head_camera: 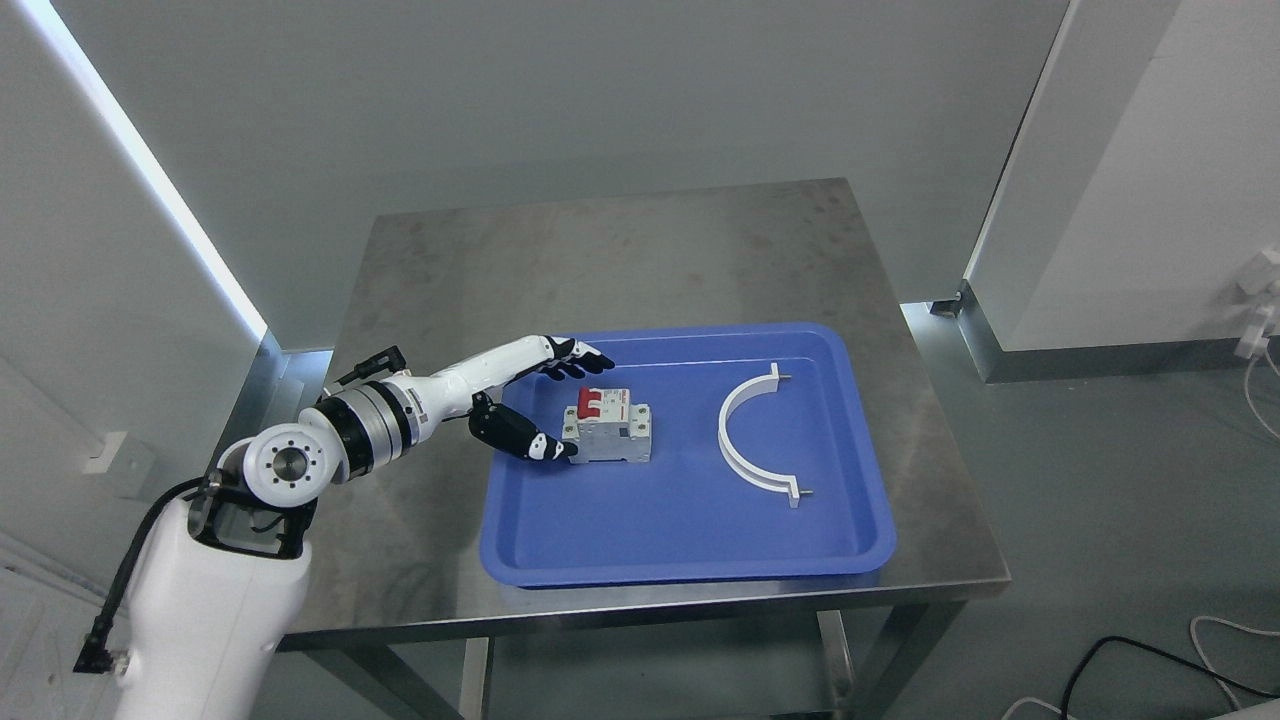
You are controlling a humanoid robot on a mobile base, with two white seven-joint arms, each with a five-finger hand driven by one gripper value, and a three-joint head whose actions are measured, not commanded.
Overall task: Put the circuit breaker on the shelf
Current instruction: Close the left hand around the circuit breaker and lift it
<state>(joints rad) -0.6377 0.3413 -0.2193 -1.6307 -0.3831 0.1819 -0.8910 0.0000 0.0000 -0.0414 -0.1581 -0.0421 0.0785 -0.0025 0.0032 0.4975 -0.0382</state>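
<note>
A blue tray (690, 540) is set on the near part of a steel table (620, 250). In it, a circuit breaker (608, 426) lies left and a white curved bracket (752, 436) right. The left hand (530, 400) is spread open around the breaker's left end, thumb touching it.

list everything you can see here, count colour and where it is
table: one, bare steel, centre of view
tray: one, blue, on the table's near half
circuit breaker: one, grey-white with red switches, in the tray's left part
curved bracket: one, white, half-ring, in the tray's right part
wall panels: white, behind and to both sides
cables: dark and white, on the floor at lower right
left hand: one, white with black fingers, spread around the breaker's left side, not yet closed on it
</note>
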